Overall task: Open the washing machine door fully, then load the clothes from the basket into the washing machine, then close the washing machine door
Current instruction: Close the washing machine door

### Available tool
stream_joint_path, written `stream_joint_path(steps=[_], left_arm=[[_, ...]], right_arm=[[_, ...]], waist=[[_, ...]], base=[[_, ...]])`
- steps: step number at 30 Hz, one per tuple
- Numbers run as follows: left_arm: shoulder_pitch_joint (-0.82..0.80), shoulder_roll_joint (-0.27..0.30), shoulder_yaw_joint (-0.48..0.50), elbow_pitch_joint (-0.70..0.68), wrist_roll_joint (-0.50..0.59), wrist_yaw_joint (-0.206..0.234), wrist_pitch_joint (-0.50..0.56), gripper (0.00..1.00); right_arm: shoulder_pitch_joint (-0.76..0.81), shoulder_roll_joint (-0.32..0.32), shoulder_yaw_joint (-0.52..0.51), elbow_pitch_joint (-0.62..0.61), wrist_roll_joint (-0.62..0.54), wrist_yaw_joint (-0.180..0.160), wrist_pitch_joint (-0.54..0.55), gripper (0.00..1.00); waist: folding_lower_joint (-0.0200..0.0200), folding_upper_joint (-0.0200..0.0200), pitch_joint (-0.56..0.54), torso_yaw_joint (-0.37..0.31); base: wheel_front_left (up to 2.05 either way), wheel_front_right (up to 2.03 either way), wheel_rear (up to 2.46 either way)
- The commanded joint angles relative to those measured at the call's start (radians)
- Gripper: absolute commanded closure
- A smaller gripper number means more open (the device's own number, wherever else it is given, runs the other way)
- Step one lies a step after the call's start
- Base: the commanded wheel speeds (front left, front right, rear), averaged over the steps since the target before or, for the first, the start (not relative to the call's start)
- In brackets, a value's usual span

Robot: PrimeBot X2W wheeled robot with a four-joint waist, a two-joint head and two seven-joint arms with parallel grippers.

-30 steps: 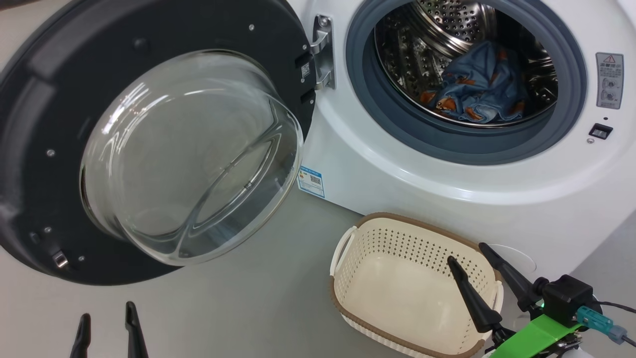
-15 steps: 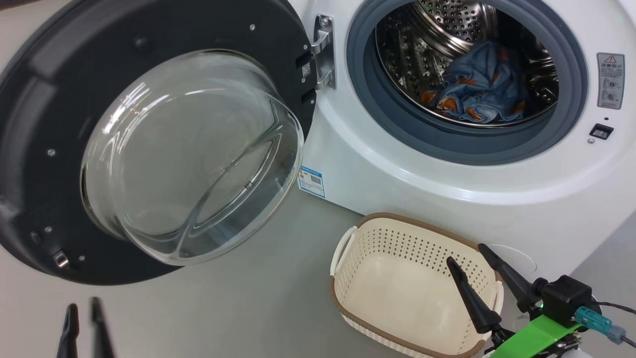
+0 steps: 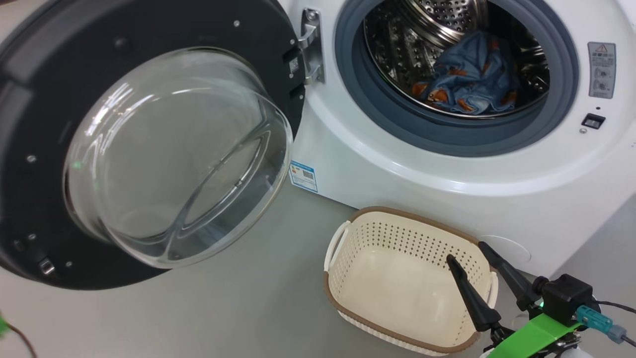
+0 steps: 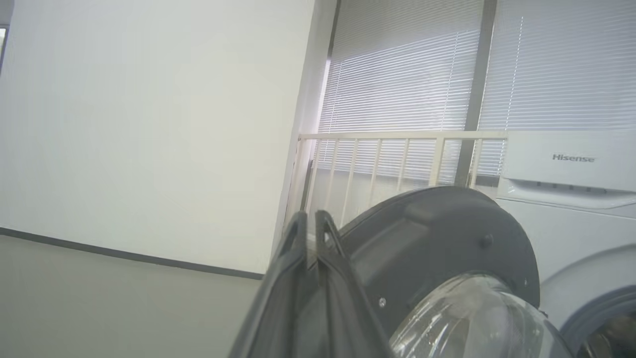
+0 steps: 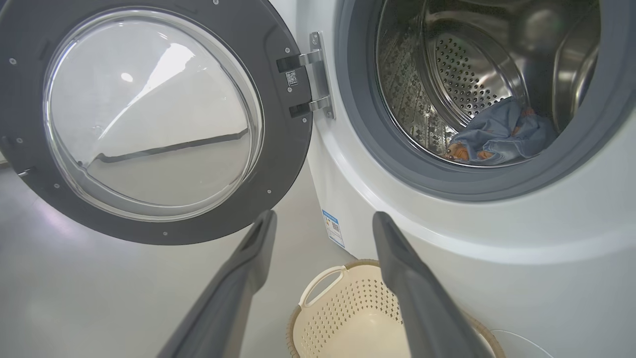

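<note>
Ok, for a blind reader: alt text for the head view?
The washing machine door stands wide open, blue bear-print clothes in the drum. An empty basket sits on the floor, the open right hand above it.

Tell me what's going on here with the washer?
A two-armed robot is loading laundry. The washing machine door stands wide open, the clothes lie inside the washing machine, and the basket on the floor is empty. The right gripper hangs open over the basket; the left gripper is shut on nothing beside the door. Closing the door looks to be what remains.
</note>
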Motion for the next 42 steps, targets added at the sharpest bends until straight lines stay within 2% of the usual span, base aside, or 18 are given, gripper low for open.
stream_joint_path(steps=[1,8,10,16,21,29,37,42], left_arm=[[-0.070,0.064,0.052,0.006,-0.035,-0.008,-0.005,1.00],[-0.277,0.247,0.104,0.222,-0.218,-0.018,0.013,1.00],[-0.330,0.284,0.106,0.280,-0.272,-0.018,0.037,1.00],[-0.473,0.378,0.113,0.481,-0.423,-0.019,0.185,1.00],[-0.562,0.461,0.097,0.639,-0.497,-0.019,0.334,1.00],[-0.649,0.555,0.019,0.809,-0.566,-0.014,0.668,1.00],[-0.692,0.604,-0.038,0.866,-0.601,-0.010,0.907,1.00],[-0.696,0.609,-0.061,0.856,-0.621,-0.011,1.002,1.00]], right_arm=[[-0.024,-0.008,0.009,-0.025,0.001,0.005,-0.008,0.00],[-0.038,-0.018,0.011,-0.027,0.003,0.005,-0.008,0.00],[-0.041,-0.023,0.010,-0.028,0.003,0.005,-0.008,0.00],[-0.044,-0.033,0.009,-0.031,0.002,0.005,-0.008,0.00],[-0.053,-0.039,0.014,-0.030,0.002,0.005,-0.008,0.00],[-0.055,-0.049,0.025,-0.029,0.003,0.005,-0.008,0.00],[-0.055,-0.055,0.039,-0.029,0.005,0.005,-0.008,0.00],[-0.055,-0.059,0.041,-0.030,0.006,0.005,-0.008,0.00]], waist=[[0.0000,0.0000,0.011,-0.013],[0.0000,0.0000,0.034,-0.040],[0.0000,0.0000,0.040,-0.044],[0.0000,0.0000,0.052,-0.048],[0.0000,0.0000,0.061,-0.051],[0.0000,0.0000,0.068,-0.041],[0.0000,0.0000,0.064,-0.037],[0.0000,0.0000,0.065,-0.036]], base=[[0.00,0.00,0.00],[0.00,0.00,0.00],[0.00,0.00,0.00],[0.00,0.00,0.00],[0.00,0.00,0.00],[0.00,0.00,0.00],[0.00,0.00,0.00],[0.00,0.00,0.00]])
